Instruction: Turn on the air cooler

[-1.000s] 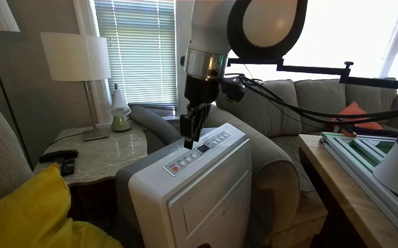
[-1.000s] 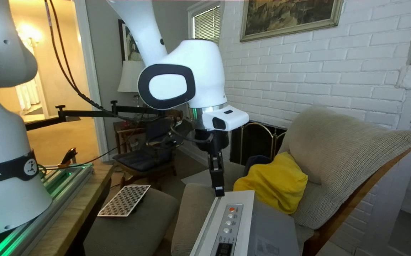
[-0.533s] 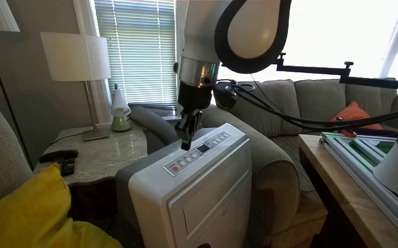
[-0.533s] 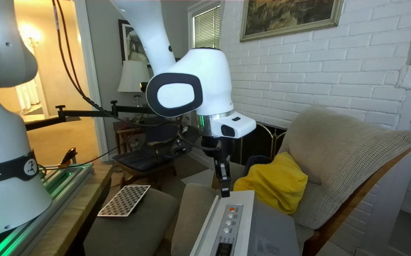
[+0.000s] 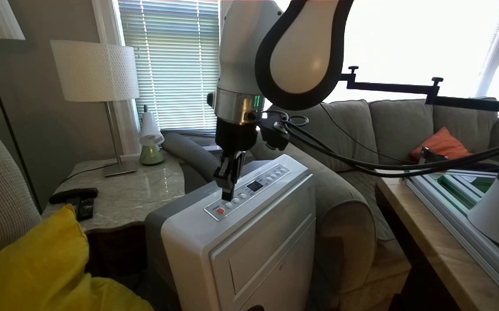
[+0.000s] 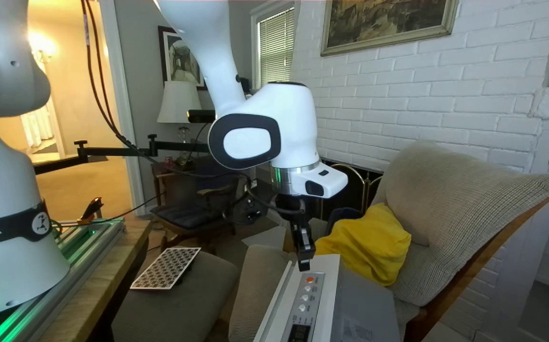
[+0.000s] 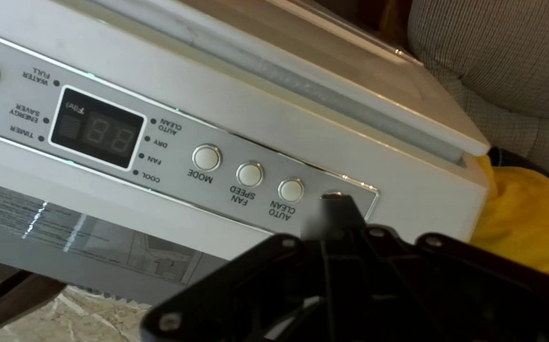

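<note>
The white air cooler (image 5: pixel 271 255) stands upright with its sloped control strip facing up; its top also shows in an exterior view (image 6: pixel 330 273). An orange-red button (image 5: pixel 220 211) sits at the strip's end, also visible there (image 6: pixel 309 280). In the wrist view the display (image 7: pixel 97 128) is dark with faint digits, beside white buttons (image 7: pixel 250 174). My gripper (image 5: pixel 227 198) points down with its fingers together and empty, just above the orange button's end (image 6: pixel 304 267). In the wrist view the fingertips (image 7: pixel 343 211) cover that button except its rim. I cannot tell whether they touch.
A grey hose (image 5: pixel 193 155) rises behind the cooler. A marble side table (image 5: pixel 145 190) holds a lamp (image 5: pixel 96 73). A grey sofa (image 5: pixel 340 194) and an armchair with a yellow pillow (image 6: pixel 364 242) flank the cooler. A wooden table (image 5: pixel 422 242) carries the robot base.
My gripper has moved down and along the control strip toward the orange button's end. It has closed. The cooler has not moved.
</note>
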Available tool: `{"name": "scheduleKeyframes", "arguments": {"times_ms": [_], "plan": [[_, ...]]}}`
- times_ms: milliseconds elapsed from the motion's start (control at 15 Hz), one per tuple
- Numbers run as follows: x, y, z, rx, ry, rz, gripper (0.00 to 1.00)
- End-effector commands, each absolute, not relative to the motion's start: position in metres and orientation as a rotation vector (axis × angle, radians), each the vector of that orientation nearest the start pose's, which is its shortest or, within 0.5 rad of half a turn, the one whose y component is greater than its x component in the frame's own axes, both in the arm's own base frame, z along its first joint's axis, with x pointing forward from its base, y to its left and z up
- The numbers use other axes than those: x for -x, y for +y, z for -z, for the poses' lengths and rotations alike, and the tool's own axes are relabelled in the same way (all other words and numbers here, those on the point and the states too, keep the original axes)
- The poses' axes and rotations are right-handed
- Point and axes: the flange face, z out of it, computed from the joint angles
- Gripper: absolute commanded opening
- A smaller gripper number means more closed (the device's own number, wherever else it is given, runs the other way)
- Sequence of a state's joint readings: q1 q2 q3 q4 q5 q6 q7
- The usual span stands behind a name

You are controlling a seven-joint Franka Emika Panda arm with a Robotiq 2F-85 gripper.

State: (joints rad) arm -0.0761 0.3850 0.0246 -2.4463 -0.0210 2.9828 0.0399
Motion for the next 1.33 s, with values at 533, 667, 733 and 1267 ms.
{"name": "scheduleKeyframes", "arguments": {"times_ms": [533,667,733,1267], "plan": [[-0.505,-0.023,-0.143,3.124,0.023,0.21,0.0],[-0.505,-0.023,-0.142,3.124,0.017,0.208,0.0],[-0.505,-0.024,-0.141,3.123,0.018,0.207,0.0],[-0.509,-0.026,-0.137,3.121,0.025,0.209,0.0]]}}
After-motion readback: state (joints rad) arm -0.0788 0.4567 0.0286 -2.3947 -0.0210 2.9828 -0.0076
